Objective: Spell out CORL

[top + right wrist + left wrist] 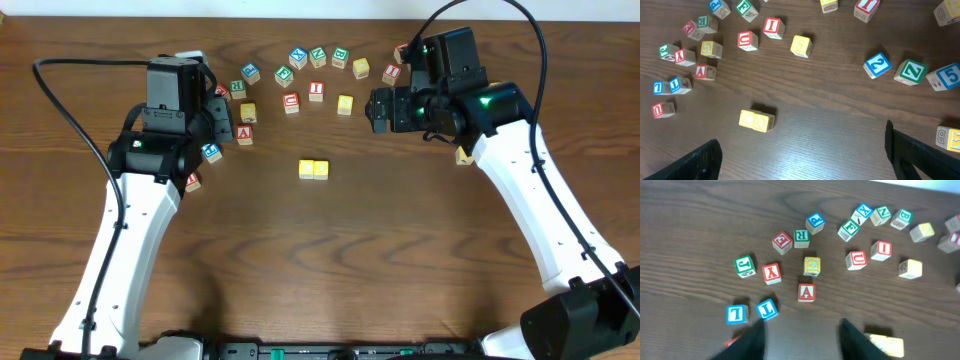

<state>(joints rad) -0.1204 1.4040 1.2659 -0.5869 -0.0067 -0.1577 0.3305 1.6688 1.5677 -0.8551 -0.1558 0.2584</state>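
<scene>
Two yellow blocks (313, 169) sit touching, side by side, at the table's middle; their pale letters are too faint to read. They also show as the yellow pair (756, 120) and the yellow pair (886, 345). A green R block (801, 238) lies in the scatter at the back left. Two blue blocks (736, 314) (767, 309) lie just ahead of my left gripper (802, 340), which is open and empty above bare wood. My right gripper (802, 155) is wide open and empty, hovering right of the yellow pair. From above, the left gripper (225, 120) and right gripper (378, 108) flank the letter arc.
Several loose letter blocks form an arc across the back: a red U (856, 259), a red I (880, 250), a red A (806, 292), a yellow block (811, 265). Blocks, a blue 2 (876, 65) and a green Z (910, 72), lie at the right.
</scene>
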